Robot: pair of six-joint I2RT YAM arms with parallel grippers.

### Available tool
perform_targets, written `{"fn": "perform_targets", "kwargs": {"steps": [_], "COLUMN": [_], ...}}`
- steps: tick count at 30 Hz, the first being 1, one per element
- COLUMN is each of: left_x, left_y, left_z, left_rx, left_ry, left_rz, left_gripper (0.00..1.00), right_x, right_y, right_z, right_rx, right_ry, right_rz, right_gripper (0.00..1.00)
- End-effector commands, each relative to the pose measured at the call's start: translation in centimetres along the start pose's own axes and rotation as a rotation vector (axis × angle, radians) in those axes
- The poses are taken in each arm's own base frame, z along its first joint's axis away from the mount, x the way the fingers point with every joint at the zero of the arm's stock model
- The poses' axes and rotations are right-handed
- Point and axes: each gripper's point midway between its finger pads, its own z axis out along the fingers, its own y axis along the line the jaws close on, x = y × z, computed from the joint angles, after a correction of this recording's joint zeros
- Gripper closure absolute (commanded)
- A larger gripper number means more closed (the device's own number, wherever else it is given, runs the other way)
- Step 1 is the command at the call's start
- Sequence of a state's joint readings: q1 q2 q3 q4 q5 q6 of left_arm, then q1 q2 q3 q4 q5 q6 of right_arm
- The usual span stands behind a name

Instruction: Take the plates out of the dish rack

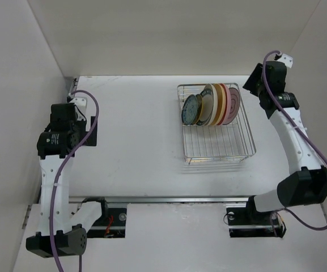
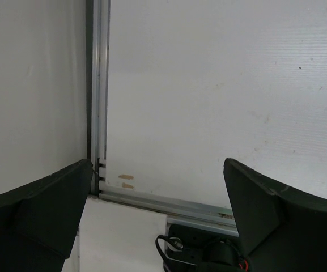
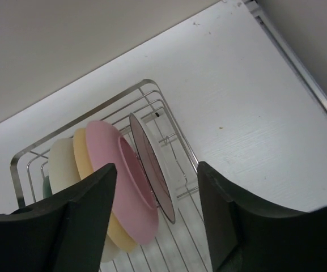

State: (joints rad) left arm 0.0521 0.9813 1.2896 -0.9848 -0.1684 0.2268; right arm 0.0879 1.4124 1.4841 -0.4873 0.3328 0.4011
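The dish rack (image 1: 248, 148) is a silver wire rack right of the table's middle. Several plates stand on edge at its far end: a pink one (image 1: 233, 103), an orange-yellow one (image 1: 223, 102), a cream one (image 1: 211, 105) and a small teal patterned one (image 1: 190, 109). My right gripper (image 1: 251, 85) hovers above the rack's far right corner. In the right wrist view its jaws (image 3: 156, 167) stand apart over the pink plate (image 3: 115, 187) and a thin dark-rimmed plate (image 3: 152, 170), touching neither. My left gripper (image 2: 157, 164) is open over bare table at the left.
White walls close in the table at the back and on both sides. An aluminium rail (image 2: 169, 204) runs along the near edge, with the arm bases (image 1: 248, 218) on its near side and purple cables (image 1: 67, 170) along the arms. The rack's near half (image 1: 217, 141) holds no plates.
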Motion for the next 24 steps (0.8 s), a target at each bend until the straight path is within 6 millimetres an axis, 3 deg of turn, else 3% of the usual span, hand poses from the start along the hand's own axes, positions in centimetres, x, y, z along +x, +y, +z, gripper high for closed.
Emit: {"fn": "perform_targets", "kwargs": {"steps": [1,3,9,15,18,24], "left_x": [-0.6,-0.6,-0.8,-0.6,-0.8,-1.1], "left_y": [-1.0,-1.4,-1.7,-1.5,-1.5,-1.7], "left_z": [0.7,1.2,1.2,1.2,1.3,1.3], "left_rx": [0.057,0.065,0.076,0.067,0.067,0.076], "left_ry": [-0.031,-0.021,-0.031,-0.011,-0.011,-0.012], "left_rz": [0.035,0.044,0.021,0.015,0.015,0.006], "left_gripper": [0.00,0.00,0.00,0.00,0.00,0.00], "right_x": [0.3,2.4,6.0,6.5,6.4,9.5], "right_y": [1.9,1.9,1.6,-0.8,-0.6,0.1], "right_z": [1.3,2.8,4.0,5.2,5.7,8.1], "right_rx": [-0.089,-0.099,-0.128,0.009,0.005,-0.023], "right_ry": [0.046,0.117,0.188,0.161,0.151,0.227], "right_rz": [0.025,0.003,-0.040,-0.029,-0.026,-0.037], "right_gripper": [0.38,0.42,0.42,0.45,0.47,0.56]}}
